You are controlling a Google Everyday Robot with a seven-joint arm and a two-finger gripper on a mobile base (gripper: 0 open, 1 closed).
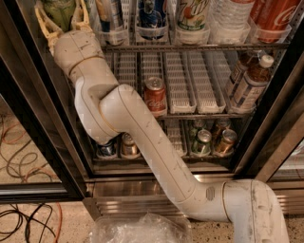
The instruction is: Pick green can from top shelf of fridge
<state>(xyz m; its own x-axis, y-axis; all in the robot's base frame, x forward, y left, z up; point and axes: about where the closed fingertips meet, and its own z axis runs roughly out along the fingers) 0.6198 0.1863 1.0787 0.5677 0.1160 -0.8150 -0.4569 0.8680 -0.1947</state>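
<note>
The green can [59, 13] stands at the far left of the top shelf [190, 47] of the fridge [45, 142], cut off by the picture's upper edge. My gripper [60, 5] reaches up from below. Its two cream fingers [43, 23] sit on either side of the can and press against its sides. The white arm [142, 137] rises from the lower right across the open fridge front.
On the top shelf stand a slim can [110, 14], a blue can [152, 13], a white-and-green can [192, 14], a water bottle [229, 19] and a red can [270, 16]. A red can [155, 97] and bottles [251, 80] sit on the middle rack. Cables [23, 156] lie on the floor.
</note>
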